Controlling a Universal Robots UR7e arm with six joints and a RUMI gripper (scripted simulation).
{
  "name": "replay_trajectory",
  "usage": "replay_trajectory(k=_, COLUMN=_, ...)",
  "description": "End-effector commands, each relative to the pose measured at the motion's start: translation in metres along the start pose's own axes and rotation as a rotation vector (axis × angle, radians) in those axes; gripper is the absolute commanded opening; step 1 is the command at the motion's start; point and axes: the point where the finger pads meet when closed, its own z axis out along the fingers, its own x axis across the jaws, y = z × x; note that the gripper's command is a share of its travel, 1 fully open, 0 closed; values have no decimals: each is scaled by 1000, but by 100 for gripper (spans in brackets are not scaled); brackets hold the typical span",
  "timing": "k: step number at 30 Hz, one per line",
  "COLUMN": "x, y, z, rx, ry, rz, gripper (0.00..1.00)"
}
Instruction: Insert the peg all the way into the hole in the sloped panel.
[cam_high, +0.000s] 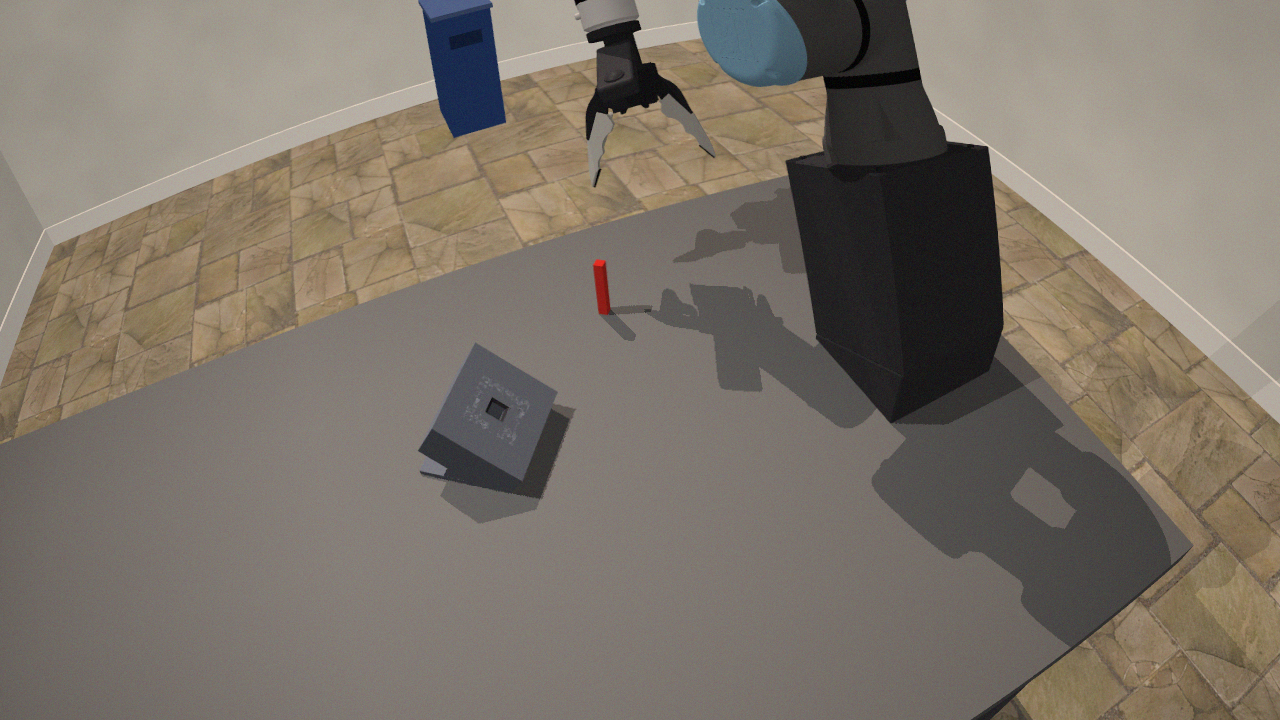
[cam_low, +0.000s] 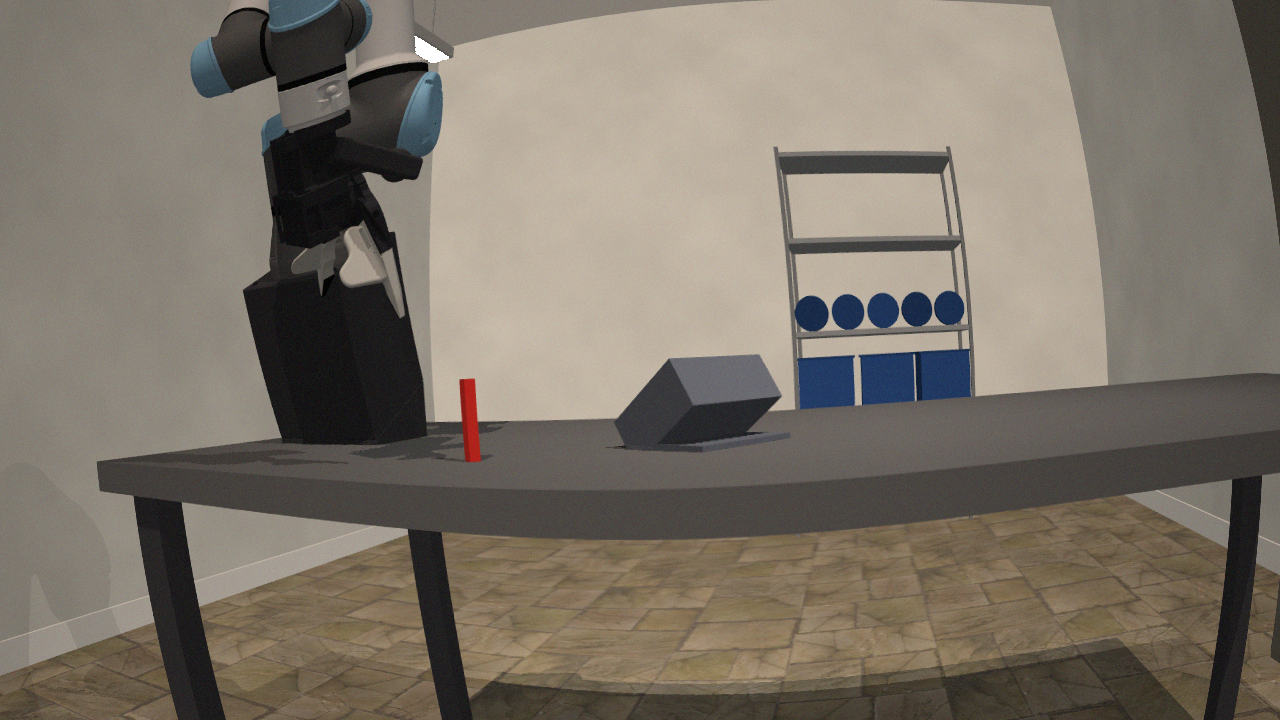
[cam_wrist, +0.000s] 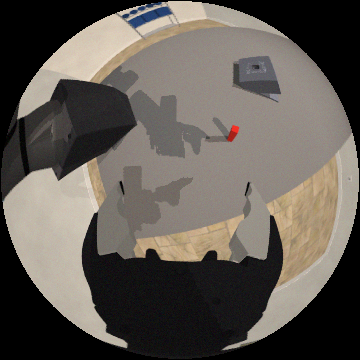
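A red peg (cam_high: 601, 287) (cam_low: 469, 419) (cam_wrist: 233, 133) stands upright on the grey table (cam_high: 358, 582) (cam_low: 895, 465). The grey sloped panel (cam_high: 490, 420) (cam_low: 698, 398) (cam_wrist: 256, 73) sits on the table some way from the peg, with a small square hole (cam_high: 496, 410) (cam_wrist: 256, 66) in its tilted face. My gripper (cam_high: 651, 165) (cam_low: 358, 291) (cam_wrist: 184, 182) is open and empty. It hangs high above the table, near the table's far edge and beside the arm's base, well above and behind the peg.
The arm's tall black base (cam_high: 899, 277) (cam_low: 335, 362) (cam_wrist: 85, 125) stands on the table next to the peg's side. A blue bin (cam_high: 463, 62) stands on the floor beyond the table. A shelf rack (cam_low: 872, 268) with blue items stands by the wall.
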Motion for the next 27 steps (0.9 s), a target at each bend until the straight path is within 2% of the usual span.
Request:
replay_trajectory(k=1, x=6, y=-1, z=6, rx=-37, ry=-1, rz=-96, gripper=100)
replay_trajectory(k=27, x=31, y=-14, z=26, rx=-184, ry=-13, rz=-498, gripper=100)
